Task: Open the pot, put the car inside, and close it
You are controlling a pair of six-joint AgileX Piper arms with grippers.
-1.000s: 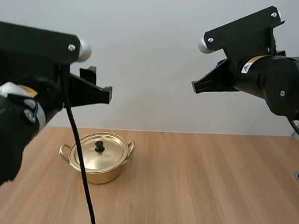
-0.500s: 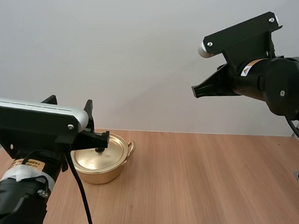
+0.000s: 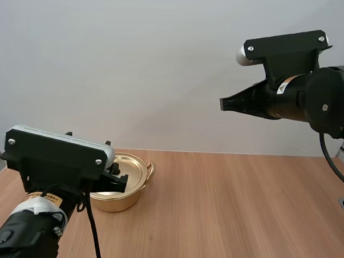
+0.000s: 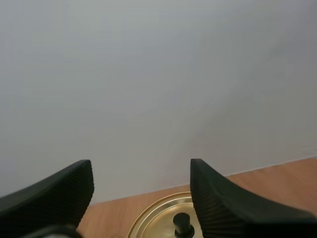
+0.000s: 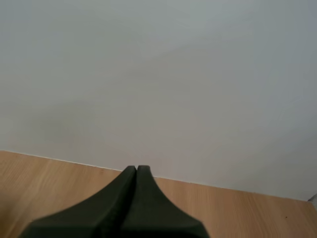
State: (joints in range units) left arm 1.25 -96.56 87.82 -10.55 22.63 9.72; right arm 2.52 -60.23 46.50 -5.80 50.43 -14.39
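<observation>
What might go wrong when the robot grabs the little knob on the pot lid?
1. The knob sits much closer to one finger of the open left gripper than to the other, so closing may nudge the lid sideways, or pinch off-centre and slip.
2. Nothing steadies the pot. The right gripper hangs shut high above the table, so the pot might slide or tip.

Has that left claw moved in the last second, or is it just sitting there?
Yes. Against the pot, which stayed put, the left gripper has dropped but is still well above the lid, open.
</observation>
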